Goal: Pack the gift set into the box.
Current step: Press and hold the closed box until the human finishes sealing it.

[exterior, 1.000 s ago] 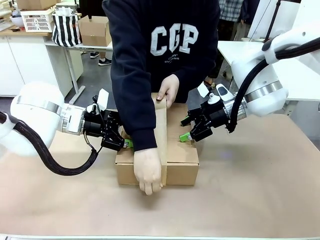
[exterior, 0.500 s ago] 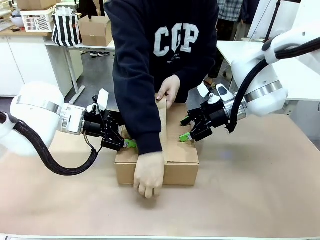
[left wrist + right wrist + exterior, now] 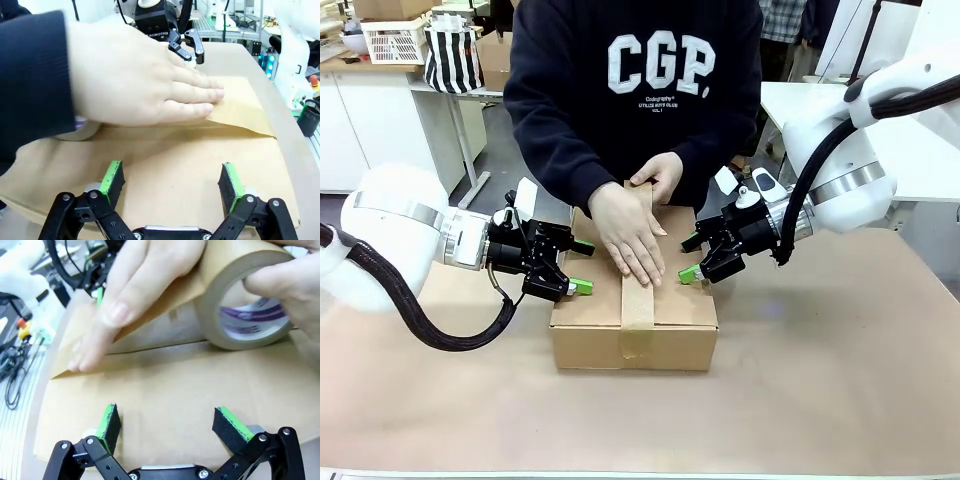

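The box (image 3: 665, 330) is a brown carton in the middle of the table, its flaps closed. A strip of brown tape (image 3: 637, 300) runs over its top and down the front. A person's hand (image 3: 632, 238) presses flat on the tape, and the other hand holds a tape roll (image 3: 240, 300) at the box's far edge. My left gripper (image 3: 580, 267) is open at the box's left top edge, fingers over the lid (image 3: 170, 170). My right gripper (image 3: 689, 258) is open at the right top edge, also over the lid (image 3: 165, 390). The gift set is hidden.
Bare brown tabletop (image 3: 820, 400) lies in front of and to the right of the box. The person stands close against the far table edge. Behind are a white table with a striped bag (image 3: 452, 58), a white basket and small cartons.
The person's hand left the box's front edge and now smooths the tape on top. The tape strip, held up before, is being pressed down onto the lid. Neither gripper moved.
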`<state>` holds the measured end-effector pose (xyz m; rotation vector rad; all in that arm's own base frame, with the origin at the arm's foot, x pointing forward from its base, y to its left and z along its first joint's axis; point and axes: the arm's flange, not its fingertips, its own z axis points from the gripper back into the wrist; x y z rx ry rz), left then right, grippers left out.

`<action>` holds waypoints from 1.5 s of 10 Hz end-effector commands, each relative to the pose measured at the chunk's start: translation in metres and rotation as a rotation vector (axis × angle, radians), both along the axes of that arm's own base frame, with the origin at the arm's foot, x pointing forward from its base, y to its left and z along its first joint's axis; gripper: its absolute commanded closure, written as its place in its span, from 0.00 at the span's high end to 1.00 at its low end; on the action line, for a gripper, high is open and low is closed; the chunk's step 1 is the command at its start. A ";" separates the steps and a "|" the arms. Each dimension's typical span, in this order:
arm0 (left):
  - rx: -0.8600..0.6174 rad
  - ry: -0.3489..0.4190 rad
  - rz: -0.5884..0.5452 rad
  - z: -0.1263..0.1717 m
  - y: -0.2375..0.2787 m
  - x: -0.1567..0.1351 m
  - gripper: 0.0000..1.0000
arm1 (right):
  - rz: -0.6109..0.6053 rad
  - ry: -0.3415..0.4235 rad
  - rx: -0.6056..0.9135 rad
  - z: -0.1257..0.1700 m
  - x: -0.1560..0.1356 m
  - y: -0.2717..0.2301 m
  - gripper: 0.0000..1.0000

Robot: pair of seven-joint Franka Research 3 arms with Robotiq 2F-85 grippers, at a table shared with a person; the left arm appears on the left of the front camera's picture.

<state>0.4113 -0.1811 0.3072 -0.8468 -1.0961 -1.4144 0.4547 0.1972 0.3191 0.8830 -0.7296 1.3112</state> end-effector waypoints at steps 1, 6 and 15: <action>-0.004 -0.001 -0.004 -0.002 0.001 -0.001 1.00 | -0.003 0.001 0.006 -0.003 -0.002 0.000 1.00; -0.004 -0.001 -0.004 -0.002 0.001 -0.001 1.00 | -0.003 0.001 0.006 -0.003 -0.002 0.000 1.00; -0.004 -0.001 -0.004 -0.002 0.001 -0.001 1.00 | -0.003 0.001 0.006 -0.003 -0.002 0.000 1.00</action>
